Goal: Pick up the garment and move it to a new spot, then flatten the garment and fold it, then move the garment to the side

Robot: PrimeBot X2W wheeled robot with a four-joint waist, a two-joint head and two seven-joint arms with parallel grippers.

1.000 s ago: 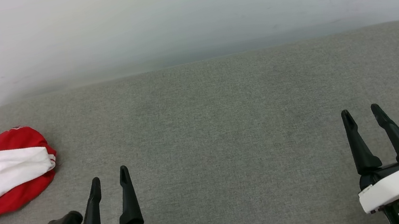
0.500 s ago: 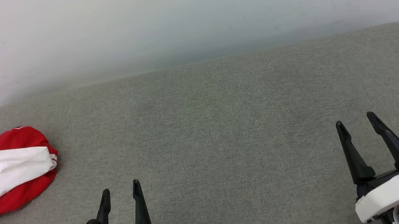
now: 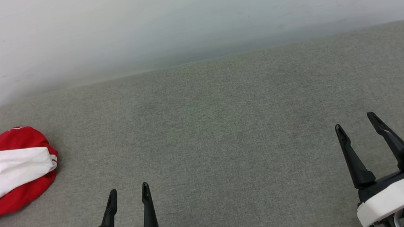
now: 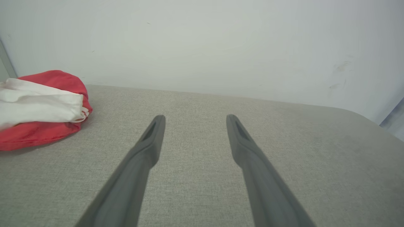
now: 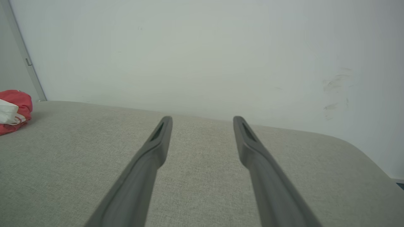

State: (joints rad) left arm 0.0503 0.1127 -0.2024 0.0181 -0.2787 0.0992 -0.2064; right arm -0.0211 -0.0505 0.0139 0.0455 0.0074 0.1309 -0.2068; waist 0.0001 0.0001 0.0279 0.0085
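Garment (image 3: pixel 5 175), a red jersey with white sleeve fabric bunched across it, lies crumpled at the far left end of the grey upholstered surface (image 3: pixel 219 118), near the pale wall (image 3: pixel 183 8). The left gripper (image 3: pixel 128 189) is nearer the front and to the garment's right, apart from it, fingers spread. The right gripper (image 3: pixel 355 120), well apart at the other end, is likewise spread, pinching nothing
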